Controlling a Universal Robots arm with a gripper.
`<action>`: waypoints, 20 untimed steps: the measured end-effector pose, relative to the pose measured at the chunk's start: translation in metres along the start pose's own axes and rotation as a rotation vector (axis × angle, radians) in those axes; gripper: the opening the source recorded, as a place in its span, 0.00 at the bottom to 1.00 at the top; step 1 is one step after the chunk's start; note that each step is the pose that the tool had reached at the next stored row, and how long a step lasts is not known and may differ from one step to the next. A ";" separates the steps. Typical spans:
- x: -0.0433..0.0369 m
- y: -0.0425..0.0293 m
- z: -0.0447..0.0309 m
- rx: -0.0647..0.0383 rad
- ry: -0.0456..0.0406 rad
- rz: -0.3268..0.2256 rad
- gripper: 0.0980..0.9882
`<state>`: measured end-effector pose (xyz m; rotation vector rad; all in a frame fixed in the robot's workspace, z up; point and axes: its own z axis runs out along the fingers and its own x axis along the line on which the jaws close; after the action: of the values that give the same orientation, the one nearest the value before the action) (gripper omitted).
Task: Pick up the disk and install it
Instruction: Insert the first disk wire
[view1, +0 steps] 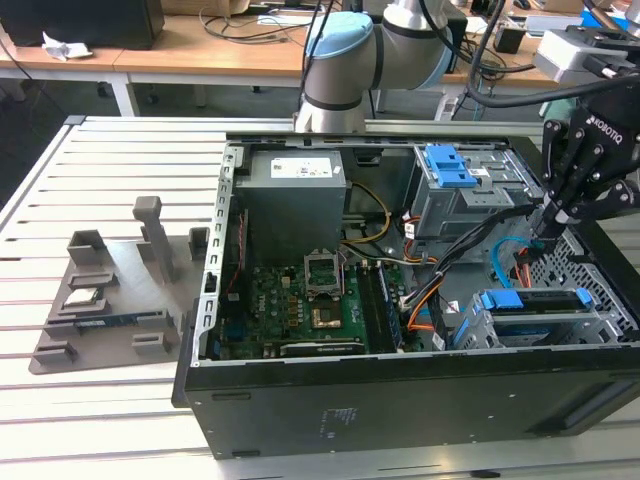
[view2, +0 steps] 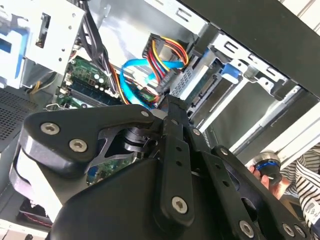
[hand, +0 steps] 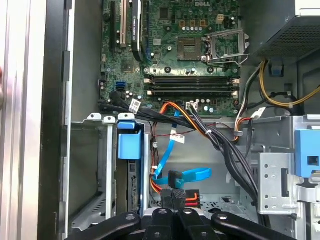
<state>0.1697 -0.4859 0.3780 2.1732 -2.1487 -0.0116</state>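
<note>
Fingers: the fingers (hand: 166, 200) are being held pressed together, with no gap between them and nothing gripped. In the exterior view they (view1: 553, 226) are being pointed down into the open computer case (view1: 400, 420).

Disk: the disk (view1: 530, 300) is being carried edge-on in the metal drive cage (view1: 560, 330), just beside the fingers and lower in the case. Its blue carrier end (hand: 127, 145) is being shown at the cage mouth in the first wrist view. Judged from this, the disk is already being held by the cage rails rather than by the fingers.

Cables: a blue data cable (hand: 187, 174) and a bundle of orange, red and black power leads (hand: 192, 199) are being left loose right at the fingertips, between the fingers and the cage. The narrow finger posture is probably being used so that the tips can be passed into this tight gap.

Motherboard: the motherboard (hand: 185, 55) is being left exposed well beyond the fingers, apart from the work.

Second cage: another cage with a blue latch (view1: 448, 165) is being left untouched on the far side of the fingers from the disk.

Fixture: a grey parts holder (view1: 110, 290) is being kept on the table (view1: 100, 400), well apart from the fingers, outside the case.
</note>
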 end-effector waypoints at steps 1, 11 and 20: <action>-0.0007 -0.0005 0.0003 0.000 0.0002 0.000 0.01; -0.0059 -0.0126 0.0102 0.000 0.0038 0.000 0.01; -0.0059 -0.0126 0.0103 0.000 0.0073 0.000 0.30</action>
<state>0.1815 -0.4804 0.3666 2.1693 -2.1452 -0.0037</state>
